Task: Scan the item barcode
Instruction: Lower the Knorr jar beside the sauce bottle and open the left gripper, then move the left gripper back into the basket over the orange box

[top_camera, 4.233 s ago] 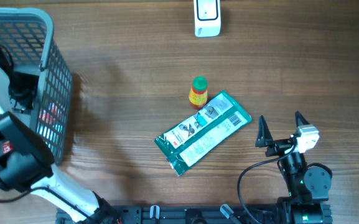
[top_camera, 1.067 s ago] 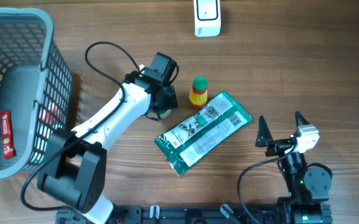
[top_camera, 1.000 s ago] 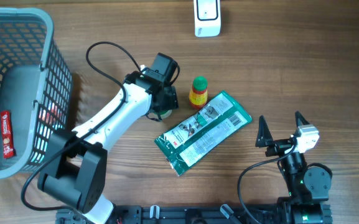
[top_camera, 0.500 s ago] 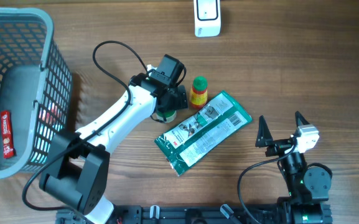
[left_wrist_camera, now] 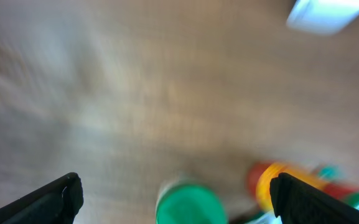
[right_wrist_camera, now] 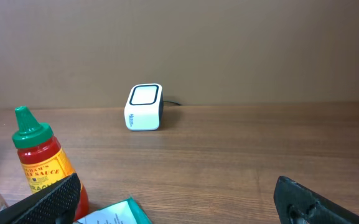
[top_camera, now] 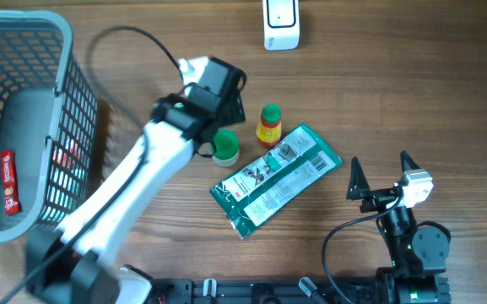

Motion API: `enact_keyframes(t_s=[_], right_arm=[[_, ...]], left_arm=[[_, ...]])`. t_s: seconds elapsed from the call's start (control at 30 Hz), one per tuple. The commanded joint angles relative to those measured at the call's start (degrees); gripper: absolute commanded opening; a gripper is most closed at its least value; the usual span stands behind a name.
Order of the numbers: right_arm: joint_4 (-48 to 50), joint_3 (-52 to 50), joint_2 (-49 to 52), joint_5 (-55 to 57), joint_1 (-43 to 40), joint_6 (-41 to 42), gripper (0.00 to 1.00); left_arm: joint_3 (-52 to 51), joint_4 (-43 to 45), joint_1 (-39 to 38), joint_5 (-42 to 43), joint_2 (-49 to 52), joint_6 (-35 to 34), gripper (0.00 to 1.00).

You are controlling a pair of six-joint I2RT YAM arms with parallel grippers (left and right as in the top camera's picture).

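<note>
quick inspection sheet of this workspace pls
surface: wooden table, no spills seen
job's things: white scanner at far edge; green pouch flat, label up; sauce bottle and green-capped jar upright
clutter: grey basket holding red packet
grippers: left gripper open, empty, near jar; right gripper open, empty
cables: black cable looped above left arm; second cable beside right arm
surroundings: plain wall

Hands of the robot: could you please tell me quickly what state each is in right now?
Left hand: open, holding nothing.
Right hand: open, holding nothing.
</note>
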Motion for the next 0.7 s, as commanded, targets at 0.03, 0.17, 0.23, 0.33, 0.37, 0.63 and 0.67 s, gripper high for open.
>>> enact_keyframes(t_s=[0.03, 0.17, 0.23, 0.33, 0.37, 0.63, 0.67], right_arm=[[0.31, -0.07, -0.15, 1.05, 0.24, -0.33, 1.0], [0.31, -0.07, -0.15, 1.05, 0.24, -0.35, 1.0], [0.31, -0.07, -0.15, 1.05, 0.24, -0.35, 1.0], [0.31, -0.07, -0.15, 1.05, 0.24, -0.33, 1.0], [0.31, -0.07, -0.15, 1.05, 0.24, -0.35, 1.0], [0.31, -0.07, -0.15, 1.05, 0.24, -0.33, 1.0], [0.33, -0.07, -0.15, 1.05, 0.24, -0.33, 1.0]], left_arm=[[2.93, 2.16, 2.29, -11.17, -8.72, 0.09, 1.0], [2.93, 3.82, 7.13, -14.78, -12.81, 0.07, 1.0], [2.93, 4.42, 10.75, -14.73, -14.23, 0.02, 1.0], [2.93, 5.55, 16.61, -14.73, -15.85, -0.17, 1.0], [2.93, 6.19, 18.14, -14.73, -16.24, -0.17, 1.0], [2.93, 15.52, 35.19, -14.43, -20.11, -0.61, 1.0], [2.91, 15.28, 37.07, -14.27, -20.09, -1.92, 1.0]])
